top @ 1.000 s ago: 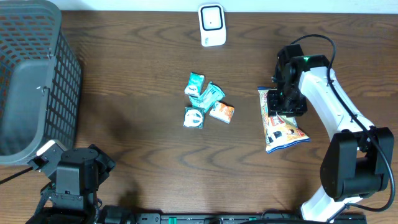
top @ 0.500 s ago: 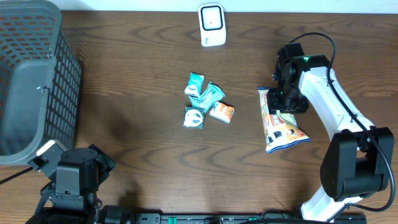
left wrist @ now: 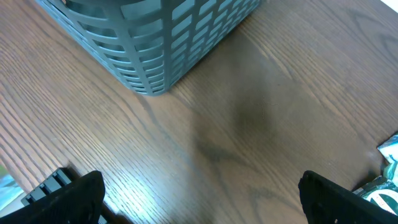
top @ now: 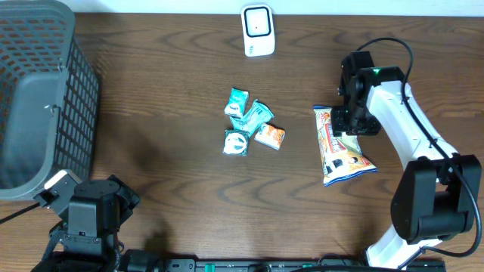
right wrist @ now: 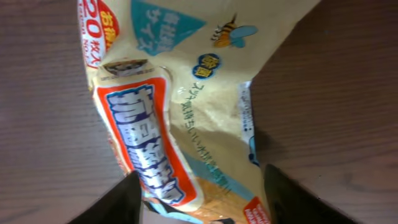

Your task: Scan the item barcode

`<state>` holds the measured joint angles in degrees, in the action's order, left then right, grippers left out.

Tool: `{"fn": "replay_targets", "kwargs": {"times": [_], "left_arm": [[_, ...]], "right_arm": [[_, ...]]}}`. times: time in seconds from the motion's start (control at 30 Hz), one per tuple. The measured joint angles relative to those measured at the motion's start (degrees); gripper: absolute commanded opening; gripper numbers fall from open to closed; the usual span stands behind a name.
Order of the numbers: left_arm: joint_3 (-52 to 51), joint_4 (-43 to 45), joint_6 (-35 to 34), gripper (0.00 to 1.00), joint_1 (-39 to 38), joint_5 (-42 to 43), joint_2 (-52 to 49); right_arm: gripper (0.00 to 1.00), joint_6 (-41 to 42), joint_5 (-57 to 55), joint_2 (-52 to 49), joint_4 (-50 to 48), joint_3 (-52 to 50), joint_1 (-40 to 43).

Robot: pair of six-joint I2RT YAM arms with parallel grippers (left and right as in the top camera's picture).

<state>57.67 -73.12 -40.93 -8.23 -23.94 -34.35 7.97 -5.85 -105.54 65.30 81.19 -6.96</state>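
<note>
Well, from overhead, the snack bag (top: 342, 147) lies flat on the right part of the desk (top: 166, 174), and my right gripper (top: 349, 123) sits low over its far end. The barcode scanner (top: 257, 31) stands at the far edge, near the middle. A nudge from a swinging bag could push it toward that edge. A cluster of small packets (top: 250, 125) lies mid-desk, left of the straight path from bag to scanner, which is bare wood. My left arm (top: 89, 215) is folded at the near-left corner, beside the mesh basket (top: 41, 83) and well apart from all this.

In the left wrist view, my left gripper (left wrist: 200, 185) is spread wide with nothing between its fingers. Below it I see only open wood and the basket's corner. The packets peek in at the right border.

In the right wrist view, my fingers stand partly apart on either side of the crinkled bag. I cannot tell whether they press on it. The film looks slick and puffy. I judge that a pinch on a loose fold could let the bag slip or twist on the lift. No barcode shows on this printed face. If it is underneath, I may present the wrong side to the scanner.
</note>
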Motion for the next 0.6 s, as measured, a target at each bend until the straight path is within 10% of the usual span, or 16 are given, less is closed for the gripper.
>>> {"fn": "replay_targets", "kwargs": {"times": [0.27,0.6], "left_arm": [[0.0,0.0,0.0,0.98,0.0,0.0,0.0],[0.0,0.0,0.0,0.97,0.0,0.0,0.0]], "right_arm": [[0.21,-1.6,4.57,-0.02,-0.66,-1.03,-0.13],[0.53,-2.32,6.49,0.0,-2.08,-2.23,-3.08]]}}
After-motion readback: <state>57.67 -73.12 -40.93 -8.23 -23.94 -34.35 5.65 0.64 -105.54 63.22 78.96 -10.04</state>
